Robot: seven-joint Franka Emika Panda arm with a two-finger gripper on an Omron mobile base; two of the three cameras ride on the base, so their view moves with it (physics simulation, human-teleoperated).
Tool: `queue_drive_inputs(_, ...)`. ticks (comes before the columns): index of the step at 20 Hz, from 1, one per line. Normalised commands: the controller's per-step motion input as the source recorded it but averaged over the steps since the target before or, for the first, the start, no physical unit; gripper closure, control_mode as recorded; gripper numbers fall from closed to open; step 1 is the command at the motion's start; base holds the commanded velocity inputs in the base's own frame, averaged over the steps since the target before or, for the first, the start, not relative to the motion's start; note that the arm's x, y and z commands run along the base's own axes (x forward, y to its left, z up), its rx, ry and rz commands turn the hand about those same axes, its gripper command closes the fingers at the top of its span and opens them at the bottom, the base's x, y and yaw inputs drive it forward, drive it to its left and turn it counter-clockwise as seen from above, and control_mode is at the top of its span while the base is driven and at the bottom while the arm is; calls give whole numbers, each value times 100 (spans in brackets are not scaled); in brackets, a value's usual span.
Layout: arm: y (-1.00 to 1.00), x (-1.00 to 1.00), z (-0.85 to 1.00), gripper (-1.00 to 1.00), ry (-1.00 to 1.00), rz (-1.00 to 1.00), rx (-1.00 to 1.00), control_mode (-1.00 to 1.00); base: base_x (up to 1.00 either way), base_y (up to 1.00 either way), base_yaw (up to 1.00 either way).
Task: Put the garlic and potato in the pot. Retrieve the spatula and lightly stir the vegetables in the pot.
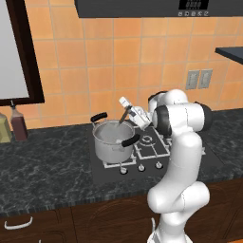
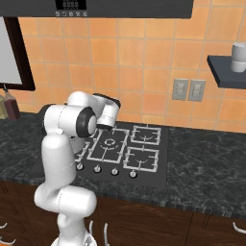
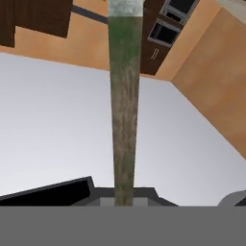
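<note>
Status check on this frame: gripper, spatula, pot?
Gripper shut on spatula, angled over pot. Pot on stove's left burner. Contents not discernible. No obstruction seen.

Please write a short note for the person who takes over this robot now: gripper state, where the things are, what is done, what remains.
Gripper: shut on the spatula; its handle slants down into the pot.
Pot: on the front left burner of the stove, on the dark counter.
Garlic and potato: cannot be made out in these pictures; check inside the pot.
Done: spatula retrieved and brought to the pot.
Left: lightly stir the vegetables, if both are inside.
</note>
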Motion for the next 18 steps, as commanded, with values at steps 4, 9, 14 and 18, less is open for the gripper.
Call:
queue_drive_inputs(4, -2, -7, -38, 100, 0, 0, -14, -100, 0, 0, 0)
queue_drive_inputs(9, -8, -1, -54, 100, 0, 0, -24, -100, 0, 0, 0)
queue_drive_inputs(14, -3, 2, 6, 100, -8, 0, -15, -100, 0, 0, 0)
queue_drive_inputs(18, 0, 10, 18, 100, -7, 0, -6, -100, 0, 0, 0)
